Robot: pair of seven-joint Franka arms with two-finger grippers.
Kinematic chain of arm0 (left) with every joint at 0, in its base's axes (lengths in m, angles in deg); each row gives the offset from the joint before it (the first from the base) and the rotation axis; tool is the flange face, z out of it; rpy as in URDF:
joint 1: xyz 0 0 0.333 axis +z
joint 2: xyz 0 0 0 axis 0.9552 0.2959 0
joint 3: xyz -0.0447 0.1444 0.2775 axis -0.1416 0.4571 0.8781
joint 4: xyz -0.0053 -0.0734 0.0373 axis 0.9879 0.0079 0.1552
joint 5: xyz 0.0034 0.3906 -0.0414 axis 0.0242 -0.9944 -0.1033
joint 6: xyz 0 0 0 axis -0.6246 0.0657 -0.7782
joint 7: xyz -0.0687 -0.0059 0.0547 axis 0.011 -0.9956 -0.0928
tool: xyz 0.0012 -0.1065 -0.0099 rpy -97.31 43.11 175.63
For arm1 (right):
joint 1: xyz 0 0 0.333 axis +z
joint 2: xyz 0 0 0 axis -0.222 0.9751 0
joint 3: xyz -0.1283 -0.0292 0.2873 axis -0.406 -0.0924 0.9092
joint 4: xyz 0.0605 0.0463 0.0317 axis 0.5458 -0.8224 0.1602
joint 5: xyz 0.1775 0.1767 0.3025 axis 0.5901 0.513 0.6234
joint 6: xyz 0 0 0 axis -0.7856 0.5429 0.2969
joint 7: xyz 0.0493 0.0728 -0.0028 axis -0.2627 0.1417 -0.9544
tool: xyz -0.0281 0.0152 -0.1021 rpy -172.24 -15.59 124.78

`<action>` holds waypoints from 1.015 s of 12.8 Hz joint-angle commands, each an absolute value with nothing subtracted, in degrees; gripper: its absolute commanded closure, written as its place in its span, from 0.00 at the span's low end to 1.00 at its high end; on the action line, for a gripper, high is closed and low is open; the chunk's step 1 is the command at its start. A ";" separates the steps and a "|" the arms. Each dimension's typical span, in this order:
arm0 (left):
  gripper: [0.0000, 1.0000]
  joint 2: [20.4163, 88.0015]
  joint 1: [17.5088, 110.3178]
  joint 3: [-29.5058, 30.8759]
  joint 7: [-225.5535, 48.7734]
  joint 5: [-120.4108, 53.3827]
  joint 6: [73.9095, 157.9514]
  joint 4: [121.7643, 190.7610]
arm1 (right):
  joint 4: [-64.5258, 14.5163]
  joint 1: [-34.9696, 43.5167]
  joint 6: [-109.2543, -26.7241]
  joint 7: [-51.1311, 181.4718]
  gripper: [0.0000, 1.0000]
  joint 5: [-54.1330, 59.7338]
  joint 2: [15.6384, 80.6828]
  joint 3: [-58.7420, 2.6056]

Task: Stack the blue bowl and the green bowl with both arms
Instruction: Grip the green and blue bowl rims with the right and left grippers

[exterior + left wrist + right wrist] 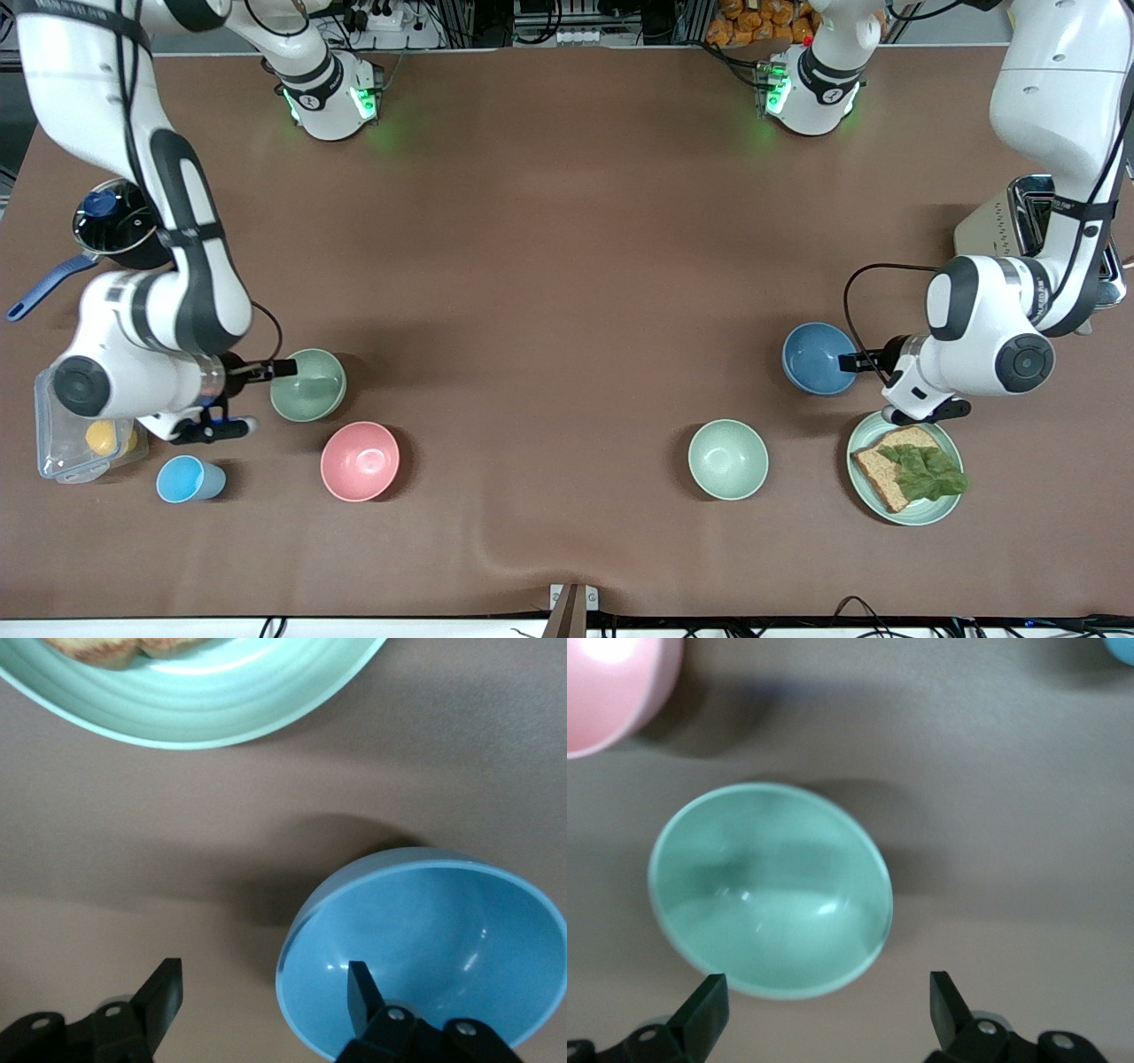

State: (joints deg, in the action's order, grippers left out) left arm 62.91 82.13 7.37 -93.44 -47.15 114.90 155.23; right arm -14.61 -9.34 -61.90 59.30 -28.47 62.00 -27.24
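In the front view the right gripper (pixel 266 369) sits at the rim of the green bowl (pixel 308 385) toward the right arm's end of the table, and the left gripper (pixel 858 361) sits at the rim of the blue bowl (pixel 816 357) toward the left arm's end; the 2 bowls lie well apart, with a pink bowl (pixel 360 461) and a paler bowl (pixel 728 459) nearer the camera between them, so a carry across could clip either one; the plate (pixel 939 512) lies just beside the left wrist and could be nudged. In the left wrist view the left gripper (pixel 264 990) is spread, 1 finger inside the blue bowl (pixel 443 939) and 1 outside over bare table; the hold looks set near the rim's edge, so a shallow pinch could tip the bowl or let it slip. In the right wrist view the right gripper (pixel 828 1001) is wide apart and grips nothing; both fingers appear to stand outside the green bowl (pixel 771 890), 1 by its rim and 1 over bare table, so closing here could push the bowl aside instead of catching its wall.
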 commanded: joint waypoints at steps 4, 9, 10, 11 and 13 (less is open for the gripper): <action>0.55 63.57 82.72 6.79 -93.98 -47.52 115.84 155.51 | -13.52 -9.84 -64.25 57.19 0.00 -26.49 66.17 -27.28; 1.00 63.92 82.81 6.79 -93.37 -47.52 115.84 155.52 | -13.79 -10.01 -66.27 57.46 0.63 -22.27 67.50 -27.37; 1.00 63.92 82.81 6.79 -93.37 -47.52 115.84 155.52 | -13.79 -10.01 -66.27 57.46 0.90 -22.27 67.50 -27.37; 1.00 63.92 82.81 6.79 -93.37 -47.52 115.84 155.52 | -13.79 -10.10 -66.27 57.46 1.00 -22.27 67.50 -27.37; 1.00 63.92 82.81 6.71 -93.28 -47.43 115.84 155.51 | -13.79 -10.10 -66.27 57.55 1.00 -22.27 67.50 -27.37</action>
